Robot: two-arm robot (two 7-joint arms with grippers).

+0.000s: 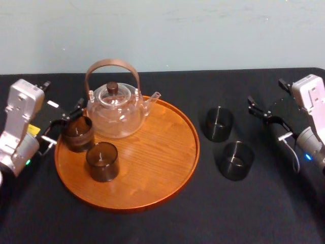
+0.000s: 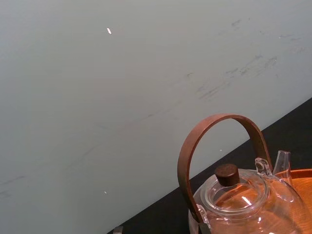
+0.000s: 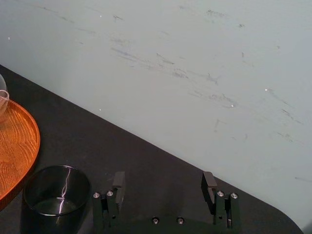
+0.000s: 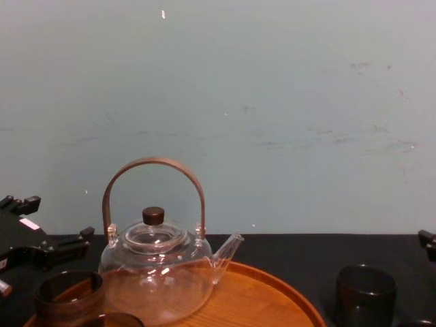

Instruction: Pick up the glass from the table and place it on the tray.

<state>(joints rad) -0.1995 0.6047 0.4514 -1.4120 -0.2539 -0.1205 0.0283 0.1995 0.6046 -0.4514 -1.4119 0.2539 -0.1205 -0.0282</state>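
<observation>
Though a far tumbler [image 1: 219,123] and a near tumbler [image 1: 237,160] stand on the black table [image 1: 152,223] to the right of the tray [image 1: 170,175], the glass [image 1: 77,133] by the left arm already sits upright on the tray's left edge, just beside the teapot [image 1: 116,109]. The left gripper [image 1: 65,123] is at that same edge with its jaws spread, the glass just in front of them. I cannot tell whether either jaw touches it, but they do not look to be pinching it. Seen from chest height, the glass rests on the wood with the gripper a little higher and behind it. A third tumbler [image 1: 102,161] stands nearer the front of the tray.

Over at the far right, the right gripper [image 1: 266,99] hangs above the table, jaws wide apart and holding nothing, near the far tumbler but clear of it.

My reading is that the set-down of this glass is done. What is left is to put a glass from the black table on the tray.
</observation>
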